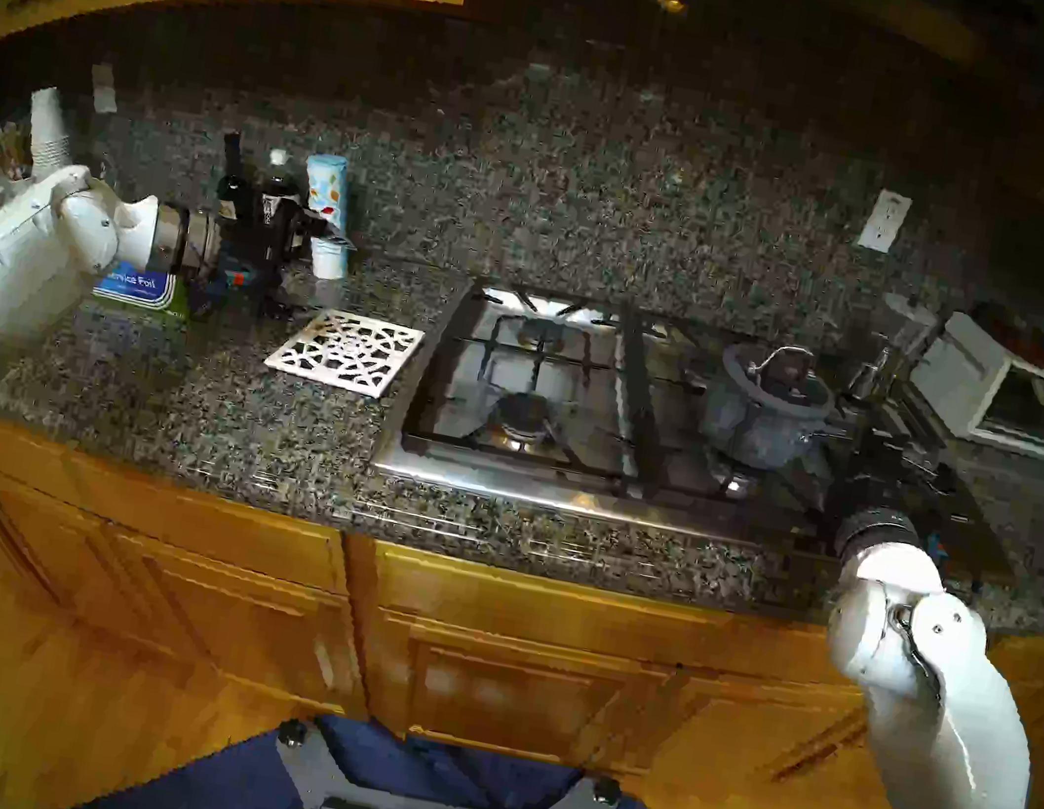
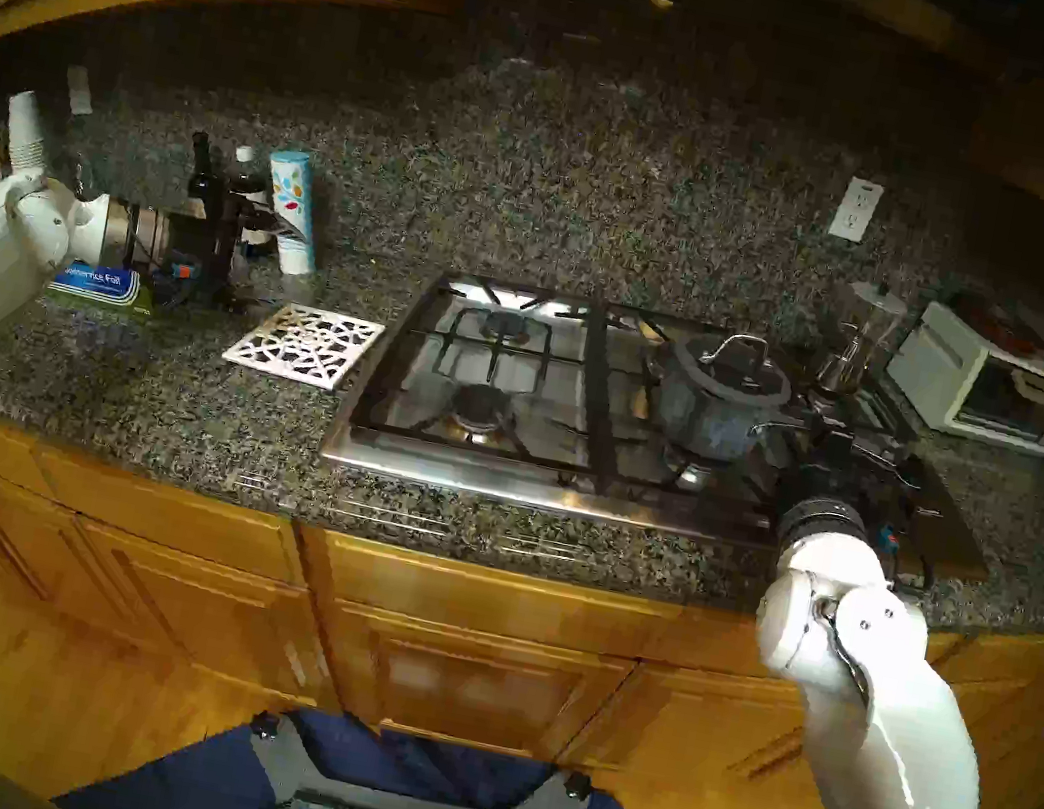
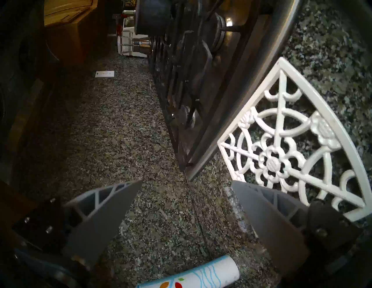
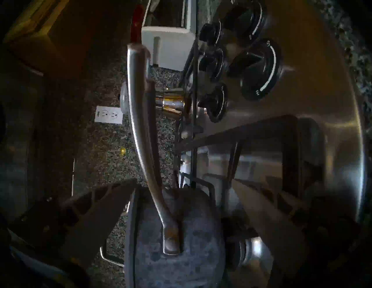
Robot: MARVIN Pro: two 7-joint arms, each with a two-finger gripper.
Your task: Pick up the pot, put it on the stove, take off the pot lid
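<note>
Saucepan [image 2: 710, 402] — small, blue-grey, speckled — is sitting on the black grate at the right half of the gas cooktop [image 2: 534, 479], with the glass lid [image 2: 731, 364] still resting on it, silver loop handle pointing up. Its long silver handle [image 4: 141, 120] is reaching toward the black knobs [image 4: 259, 72] at the cooktop's right end. The right gripper [image 4: 184, 182] is hovering at that handle with its grey fingers [image 4: 267, 211] spread wide, one on each side of the handle's root, clasping nothing. Beyond the cooktop, a white toaster oven [image 2: 987, 389] is standing on the granite counter [image 2: 160, 392].

Over on the left side, the left gripper [image 3: 186, 182] is hanging above the counter, jaws parted and empty, well apart from the saucepan. A white lattice trivet [image 1: 348, 349] is lying flat just beside the cooktop's left edge, and a white patterned canister [image 1: 330, 196] is standing by dark bottles [image 1: 232, 182] near the backsplash.
</note>
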